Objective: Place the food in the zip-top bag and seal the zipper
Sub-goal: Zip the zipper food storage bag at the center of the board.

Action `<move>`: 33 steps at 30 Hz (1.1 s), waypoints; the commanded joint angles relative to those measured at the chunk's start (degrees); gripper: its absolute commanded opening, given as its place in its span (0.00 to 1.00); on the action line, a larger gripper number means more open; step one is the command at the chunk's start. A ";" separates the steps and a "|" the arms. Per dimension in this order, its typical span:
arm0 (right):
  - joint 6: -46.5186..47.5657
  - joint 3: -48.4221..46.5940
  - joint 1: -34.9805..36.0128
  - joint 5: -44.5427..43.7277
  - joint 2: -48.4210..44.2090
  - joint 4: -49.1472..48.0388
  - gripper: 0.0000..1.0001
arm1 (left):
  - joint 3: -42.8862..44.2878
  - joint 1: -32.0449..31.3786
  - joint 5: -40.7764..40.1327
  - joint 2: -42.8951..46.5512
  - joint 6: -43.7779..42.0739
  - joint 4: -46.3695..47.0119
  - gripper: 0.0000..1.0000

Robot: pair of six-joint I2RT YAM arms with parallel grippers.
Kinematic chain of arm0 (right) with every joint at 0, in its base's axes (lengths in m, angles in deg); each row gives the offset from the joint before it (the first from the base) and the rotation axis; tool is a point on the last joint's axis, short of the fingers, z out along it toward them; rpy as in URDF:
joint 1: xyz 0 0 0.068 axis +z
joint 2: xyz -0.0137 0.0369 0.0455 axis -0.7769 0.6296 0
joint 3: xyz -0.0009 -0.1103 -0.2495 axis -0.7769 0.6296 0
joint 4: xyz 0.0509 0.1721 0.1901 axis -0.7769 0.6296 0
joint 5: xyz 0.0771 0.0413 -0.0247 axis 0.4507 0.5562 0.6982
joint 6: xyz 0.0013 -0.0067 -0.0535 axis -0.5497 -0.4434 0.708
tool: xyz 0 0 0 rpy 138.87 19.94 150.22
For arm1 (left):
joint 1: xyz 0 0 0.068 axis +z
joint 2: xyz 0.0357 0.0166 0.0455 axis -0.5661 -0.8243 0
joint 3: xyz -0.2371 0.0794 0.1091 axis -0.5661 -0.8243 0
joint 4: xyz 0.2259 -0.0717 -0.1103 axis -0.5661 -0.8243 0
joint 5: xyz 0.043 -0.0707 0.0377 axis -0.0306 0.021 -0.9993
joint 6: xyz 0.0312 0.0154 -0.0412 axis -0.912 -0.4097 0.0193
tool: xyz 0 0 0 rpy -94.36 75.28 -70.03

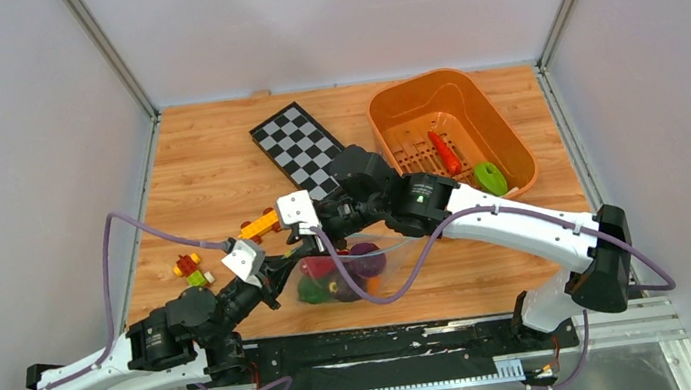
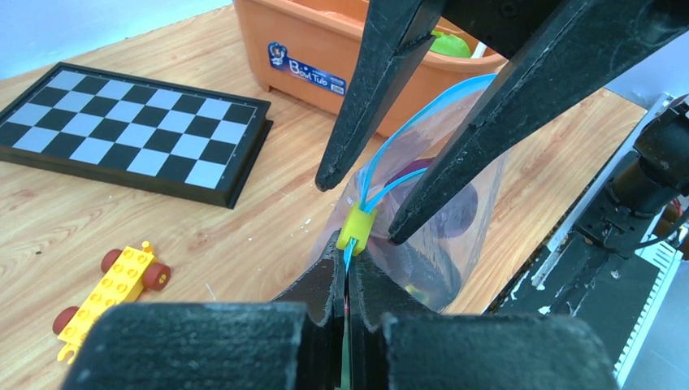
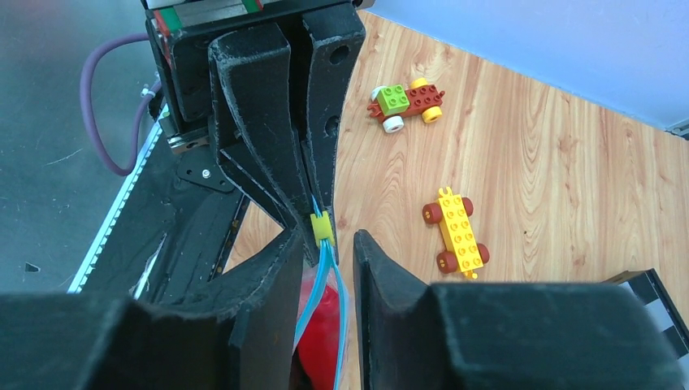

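The clear zip-top bag (image 1: 372, 274) lies near the table's front edge with purple (image 1: 367, 258), red (image 1: 316, 267) and green (image 1: 312, 290) food inside. My left gripper (image 2: 348, 258) is shut on the end of the light-blue zipper (image 2: 406, 130), right behind the yellow slider (image 2: 357, 227). My right gripper (image 3: 327, 237) is open. Its fingers (image 2: 487, 130) straddle the two parted zipper strips (image 3: 333, 301) just beyond the slider (image 3: 322, 228), without touching them. The red food (image 3: 321, 325) shows through the bag below. More food, a red piece (image 1: 445, 152) and a green piece (image 1: 491, 178), lies in the orange basket.
The orange basket (image 1: 505, 134) stands at the back right, and a checkerboard (image 1: 300, 145) lies to its left. A yellow toy car (image 1: 260, 227) and a small multicoloured brick toy (image 1: 192, 269) sit left of the bag. The arms' rail runs along the front edge.
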 commanded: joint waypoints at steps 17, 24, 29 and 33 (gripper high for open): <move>1.60 -0.22 0.31 1.72 0.30 -1.22 0.33 | 0.26 0.27 0.73 -0.63 -0.44 3.60 0.00; 1.61 -0.33 0.31 1.45 0.88 -1.41 0.39 | 0.23 0.28 1.16 -0.51 -0.51 3.60 0.00; 1.79 -0.92 0.32 1.64 1.39 -0.81 0.31 | 0.27 0.28 1.15 -0.27 -0.43 3.35 0.00; 1.84 -0.43 0.32 1.83 0.92 -1.27 0.28 | 0.18 0.28 0.92 -0.11 -0.42 3.22 0.00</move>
